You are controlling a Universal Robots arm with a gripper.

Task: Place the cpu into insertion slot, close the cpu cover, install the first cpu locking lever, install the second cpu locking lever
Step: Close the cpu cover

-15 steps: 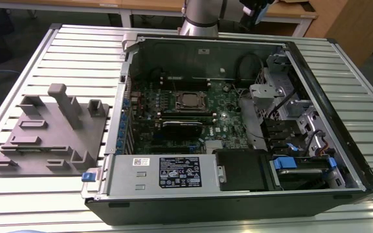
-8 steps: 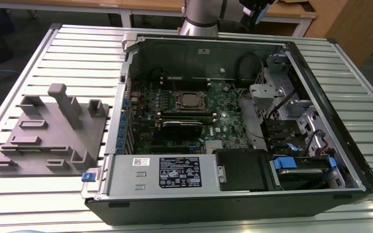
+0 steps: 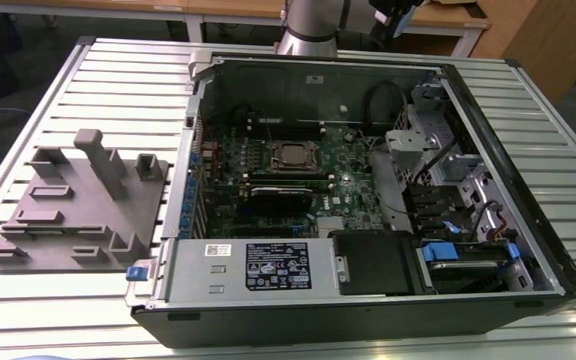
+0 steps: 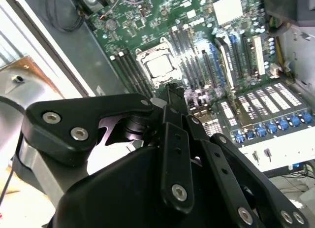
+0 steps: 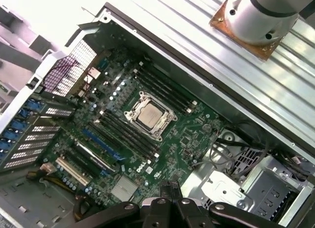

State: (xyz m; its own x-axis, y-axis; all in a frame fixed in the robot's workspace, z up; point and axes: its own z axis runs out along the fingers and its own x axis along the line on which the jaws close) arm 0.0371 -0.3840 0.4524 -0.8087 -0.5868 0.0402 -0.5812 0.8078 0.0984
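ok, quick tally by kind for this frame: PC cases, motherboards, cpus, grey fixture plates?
PC case: 1
motherboard: 1
cpu: 1
grey fixture plate: 1
Total: 4

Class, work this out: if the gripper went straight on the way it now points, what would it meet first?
Probably the green motherboard, close beside the cpu. Depth is unclear in both wrist views, so the gripper might meet the cpu itself.
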